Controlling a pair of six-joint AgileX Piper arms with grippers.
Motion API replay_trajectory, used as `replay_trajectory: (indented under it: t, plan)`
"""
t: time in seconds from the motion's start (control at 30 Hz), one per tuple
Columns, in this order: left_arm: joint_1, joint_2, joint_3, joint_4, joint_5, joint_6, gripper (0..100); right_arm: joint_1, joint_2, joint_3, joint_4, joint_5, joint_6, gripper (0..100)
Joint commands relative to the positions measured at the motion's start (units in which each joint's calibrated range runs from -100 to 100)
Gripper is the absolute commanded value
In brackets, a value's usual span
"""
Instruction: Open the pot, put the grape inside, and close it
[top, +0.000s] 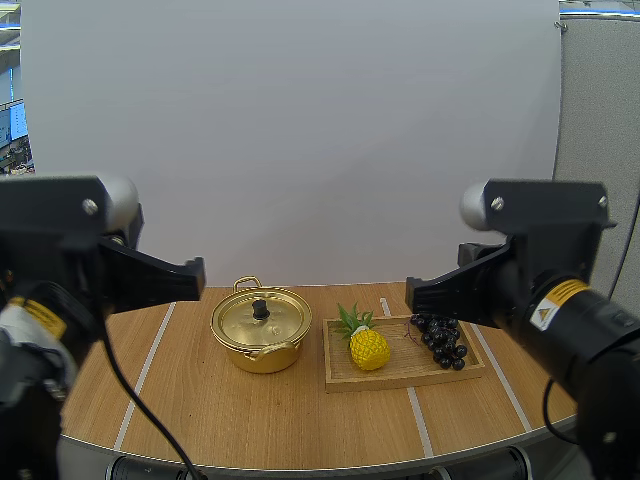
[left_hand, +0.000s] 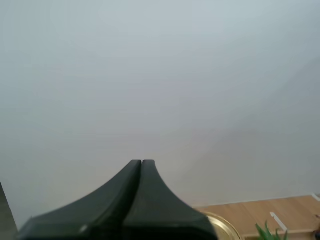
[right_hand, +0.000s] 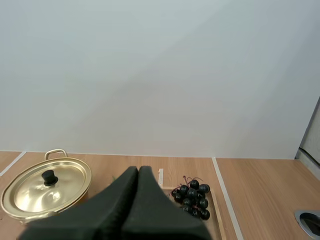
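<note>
the left fingers (left_hand: 134, 175) are pressed together into one dark wedge and hold nothing. the right fingers (right_hand: 131, 180) are pressed together in the same way, also on nothing. in the high view both arms hang above the wooden desk (top: 250, 420), one at each side, their tips turned inward toward each other and well apart from everything on it.

the gold pot (top: 261, 345) stands on the desk left of centre. its lid (top: 262, 320) sits flat on it, with the black knob (top: 260, 309) upright in the middle. one loop handle shows at the far rim and one at the near rim.

just to the right of the pot lies a wooden tray (top: 400, 378); i cannot tell whether the two touch. the bunch of dark grapes (top: 441, 339) lies at the right end of the tray, near its far edge. a small yellow pineapple (top: 368, 347) with green leaves lies at the left end of the same tray, apart from the grapes.

pale tape lines (top: 143, 372) run across the desk.

from the right wrist, the pot and the grapes lie beyond the closed tips, the pot to one side and the grapes to the other.
</note>
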Motion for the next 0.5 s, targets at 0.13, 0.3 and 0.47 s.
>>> replay_trajectory:
  t: [0.13, 0.3, 0.47]
  plan:
    - [-0.13, 0.0, -18.7, 1.9, 35.6, 1.6, 0, -0.2, 0.0, -14.1, 0.0, 24.9, -0.3, 0]
    - [-0.13, 2.5, -19.4, 1.8, 35.6, 2.0, 0, -0.2, 2.1, -15.4, 0.0, 25.3, -0.9, 0]
    - [-0.13, 12.4, -19.4, 0.4, 34.3, 2.1, 0, -0.2, 10.4, -15.4, 0.0, 26.3, -0.9, 0]
